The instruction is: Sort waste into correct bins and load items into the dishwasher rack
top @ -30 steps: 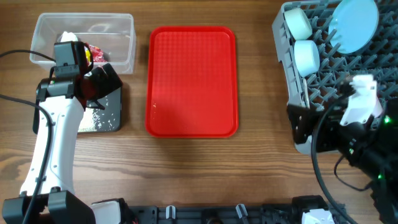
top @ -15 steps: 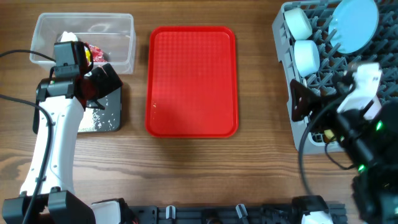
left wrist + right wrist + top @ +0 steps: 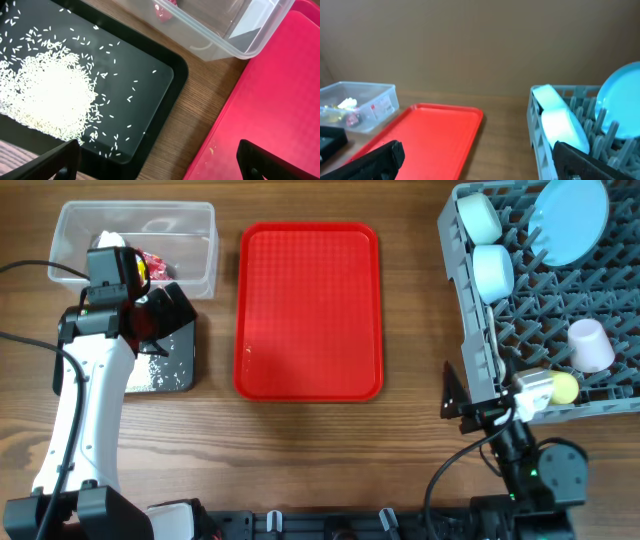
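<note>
In the dishwasher rack (image 3: 530,310) all seems loaded; left gripper (image 3: 160,160) and right gripper (image 3: 480,160), jaws spread, should just park

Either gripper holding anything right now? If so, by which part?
Nothing is held. The left gripper and the right gripper are both open and empty.

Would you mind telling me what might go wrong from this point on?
1. The yellow cup sits at the rack's near edge, close to the right gripper; a swing of that arm might knock it out.
2. Loose rice reaches near the black tray's rim beneath the open left gripper; a low pass could sweep grains onto the table.
</note>
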Controlling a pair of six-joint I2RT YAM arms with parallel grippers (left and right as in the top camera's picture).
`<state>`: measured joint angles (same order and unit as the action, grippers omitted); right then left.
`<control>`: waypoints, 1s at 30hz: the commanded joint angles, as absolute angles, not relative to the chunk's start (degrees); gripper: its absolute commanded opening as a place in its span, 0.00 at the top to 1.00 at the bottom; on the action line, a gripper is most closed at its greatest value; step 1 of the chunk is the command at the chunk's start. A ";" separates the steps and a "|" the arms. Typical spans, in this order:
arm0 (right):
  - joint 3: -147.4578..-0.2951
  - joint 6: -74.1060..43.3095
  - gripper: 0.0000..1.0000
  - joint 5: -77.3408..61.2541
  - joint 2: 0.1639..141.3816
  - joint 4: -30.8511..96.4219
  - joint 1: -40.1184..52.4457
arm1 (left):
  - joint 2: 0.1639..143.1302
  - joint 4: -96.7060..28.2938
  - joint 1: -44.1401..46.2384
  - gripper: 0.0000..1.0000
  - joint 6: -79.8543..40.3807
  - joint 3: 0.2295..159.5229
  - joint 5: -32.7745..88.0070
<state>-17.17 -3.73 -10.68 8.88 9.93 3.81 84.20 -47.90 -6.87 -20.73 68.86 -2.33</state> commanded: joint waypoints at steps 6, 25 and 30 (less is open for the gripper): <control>-6.55 -3.20 0.00 -11.68 0.54 6.07 3.53 | 84.55 -47.81 -7.09 0.00 -21.47 69.34 -3.09; -0.27 -3.14 0.00 -14.92 0.16 -1.41 3.53 | 84.55 -47.81 -7.09 0.00 -21.47 69.34 -3.09; -0.30 -3.14 0.00 -14.92 0.27 -1.37 3.53 | 84.55 -47.81 -7.09 0.00 -21.47 69.34 -3.09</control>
<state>-0.75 -3.73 -13.93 1.04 -0.97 3.81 84.20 -47.92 -6.87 -20.73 68.86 -2.33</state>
